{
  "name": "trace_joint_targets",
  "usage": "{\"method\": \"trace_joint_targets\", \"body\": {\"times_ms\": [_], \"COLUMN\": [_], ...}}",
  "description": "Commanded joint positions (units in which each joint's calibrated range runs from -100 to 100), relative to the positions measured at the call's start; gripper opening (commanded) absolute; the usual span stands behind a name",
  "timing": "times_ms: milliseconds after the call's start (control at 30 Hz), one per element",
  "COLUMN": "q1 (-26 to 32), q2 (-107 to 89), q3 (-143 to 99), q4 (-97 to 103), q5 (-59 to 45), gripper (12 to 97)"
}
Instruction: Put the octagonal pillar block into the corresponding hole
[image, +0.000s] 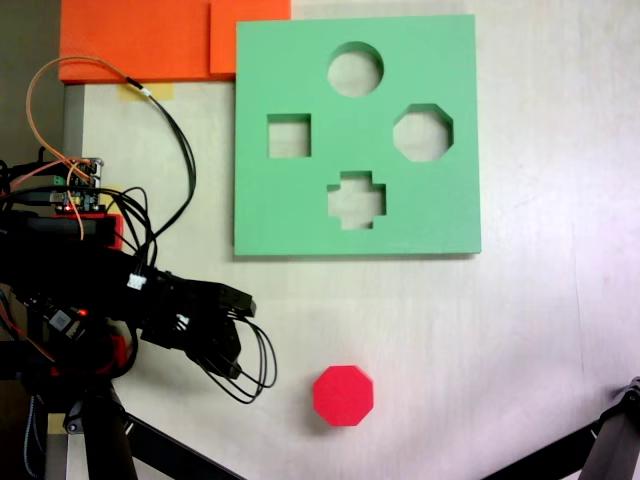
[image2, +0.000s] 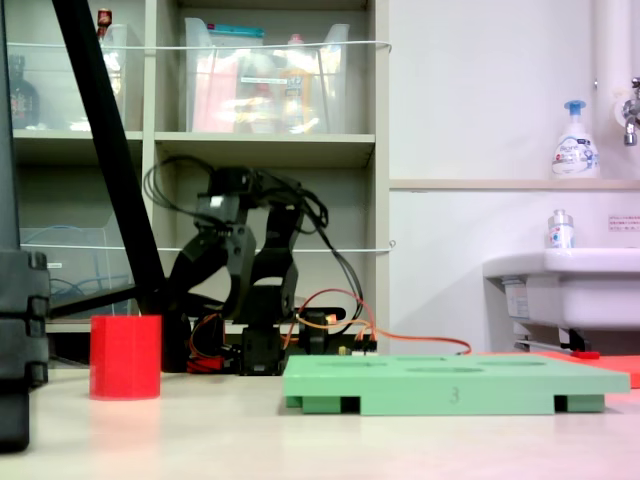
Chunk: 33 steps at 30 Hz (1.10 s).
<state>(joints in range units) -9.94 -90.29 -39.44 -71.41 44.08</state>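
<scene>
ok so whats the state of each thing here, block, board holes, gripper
octagonal pillar block: upright on the table, free, apart from the board
green foam board: flat on the table, all four cutouts empty
octagonal hole: empty
gripper: above the table beside the block, holding nothing; part open

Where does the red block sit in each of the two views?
Fixed view from above: the red block lies on the bare table, low and just right of centre, below the green board and apart from it.
Fixed view from the side: the red block stands upright at far left, left of the board.
Shared landmark: the green board.
</scene>
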Motion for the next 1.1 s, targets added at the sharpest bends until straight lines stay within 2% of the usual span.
{"method": "trace_joint_targets", "body": {"times_ms": [0, 167, 233, 600, 1067], "q1": [-0.2, -1.17, -1.22, -1.17, -1.17], "q2": [7.61, 22.97, 28.42, 53.14, 83.3], "q3": [11.23, 27.98, 31.57, 44.73, 62.27], "q4": [-9.23, -16.16, -16.26, -16.55, -16.55], "q5": [-0.15, -0.73, -1.22, -1.51, -2.44], "gripper": [44.4, 44.0, 52.1, 82.6, 83.2]}}
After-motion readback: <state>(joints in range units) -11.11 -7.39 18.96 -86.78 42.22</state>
